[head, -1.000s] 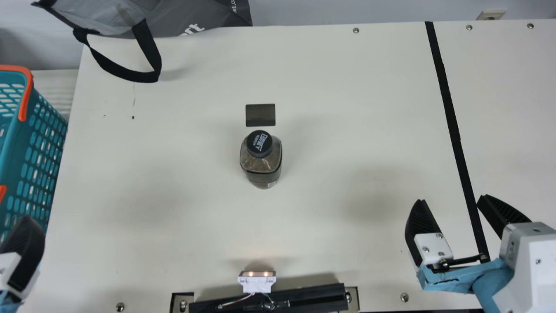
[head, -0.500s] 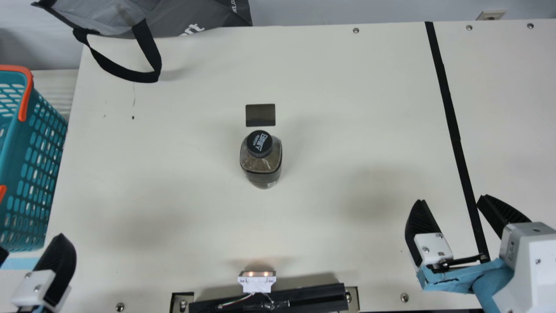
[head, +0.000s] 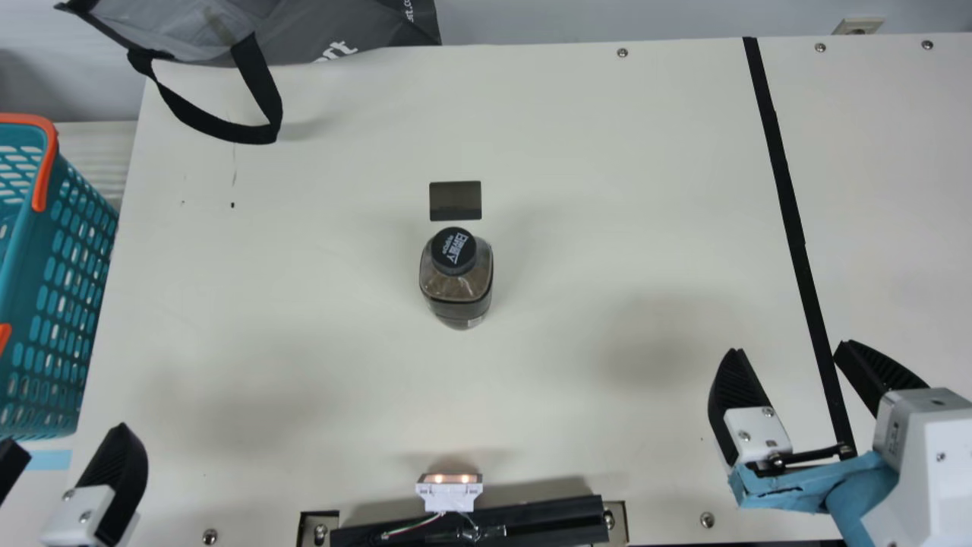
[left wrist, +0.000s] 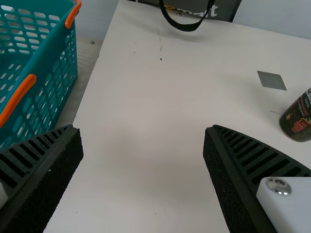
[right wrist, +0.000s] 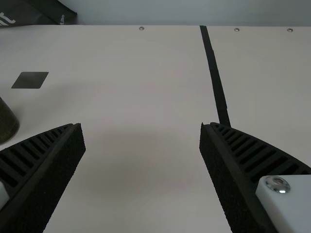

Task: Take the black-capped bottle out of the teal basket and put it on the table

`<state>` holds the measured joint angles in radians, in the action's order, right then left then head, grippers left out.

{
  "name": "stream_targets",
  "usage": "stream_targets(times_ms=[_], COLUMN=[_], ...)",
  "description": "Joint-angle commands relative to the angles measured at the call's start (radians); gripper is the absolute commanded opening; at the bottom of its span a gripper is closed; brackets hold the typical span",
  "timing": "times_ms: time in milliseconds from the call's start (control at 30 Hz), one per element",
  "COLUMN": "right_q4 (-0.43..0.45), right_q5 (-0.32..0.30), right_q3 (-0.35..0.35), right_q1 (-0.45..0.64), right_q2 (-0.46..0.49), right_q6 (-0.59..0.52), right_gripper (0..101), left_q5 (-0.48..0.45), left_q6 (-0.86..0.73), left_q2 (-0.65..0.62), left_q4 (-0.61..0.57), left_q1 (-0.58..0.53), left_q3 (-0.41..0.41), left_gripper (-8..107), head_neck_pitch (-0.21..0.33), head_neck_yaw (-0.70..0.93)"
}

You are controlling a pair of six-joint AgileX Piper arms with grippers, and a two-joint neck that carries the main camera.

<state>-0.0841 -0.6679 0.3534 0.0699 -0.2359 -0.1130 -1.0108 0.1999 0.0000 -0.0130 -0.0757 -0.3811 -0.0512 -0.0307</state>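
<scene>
A cream surface (head: 569, 152) is stretching in front of me, with a grey bag (head: 357, 30) lying at its far edge. My left end effector (left wrist: 143, 128) is standing released, its fingers spread around nothing. Over the last second I am seeing it swing inward from the main view's left edge, its travel shrinking in the latter half, so I am judging that it is settling. My right end effector (head: 790, 348) is staying put, also parted and holding nothing. Between them, the black-capped bottle (head: 456, 285) is standing upright on the surface, unmoved through those frames, just beside a dark rectangle (head: 456, 201). The teal basket (head: 19, 254) is sitting well apart at the left, so I am reading the task as done. The bottle is showing pale lettering on its round cap, clear rounded shoulders, brownish contents and a dark label with red on it.
</scene>
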Motion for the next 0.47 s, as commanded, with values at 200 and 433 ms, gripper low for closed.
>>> stream_targets(times_ms=[200,433], right_q4=[0.000,-0.001], right_q5=[0.000,0.000], right_q3=[0.000,0.000], right_q1=[0.000,0.000], right_q2=[0.000,0.000], right_q6=[0.000,0.000], right_gripper=[91,91], left_q5=[0.000,0.000], left_q6=[0.000,0.000], left_q2=[0.000,0.000], left_q4=[0.000,0.000], left_q1=[0.000,0.000], left_q3=[0.000,0.000], left_gripper=[107,107], head_neck_pitch=[0.004,0.004], head_neck_yaw=[0.003,0.003])
